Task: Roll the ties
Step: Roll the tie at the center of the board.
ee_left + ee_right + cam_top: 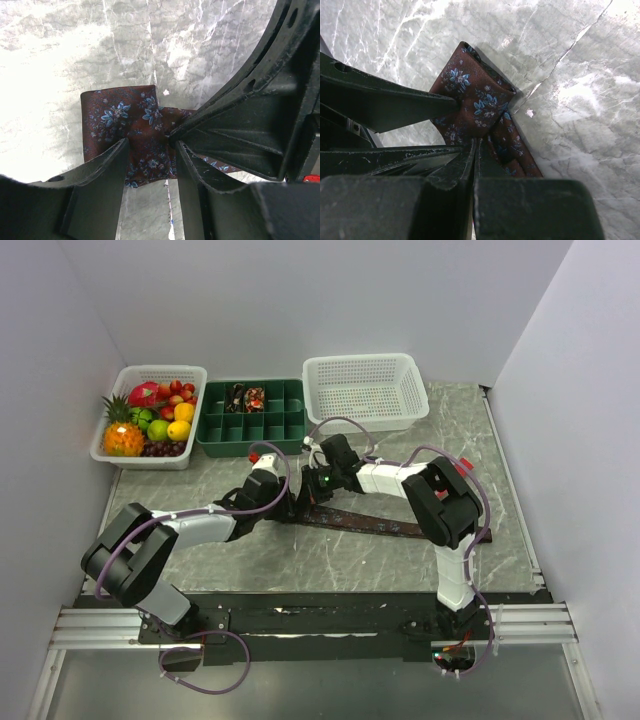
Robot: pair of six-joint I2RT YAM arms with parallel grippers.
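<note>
Left claw [150, 146]: released, jaws parted and straddling the folded end of the tie [120, 115] (maroon with a blue floral print). Right claw [475, 144]: clenched, tips pressed onto the same fold; cannot tell whether any fabric is pinched between them. Tie lies flat mid-counter [330, 560], its remaining length trailing off to the right.
</note>
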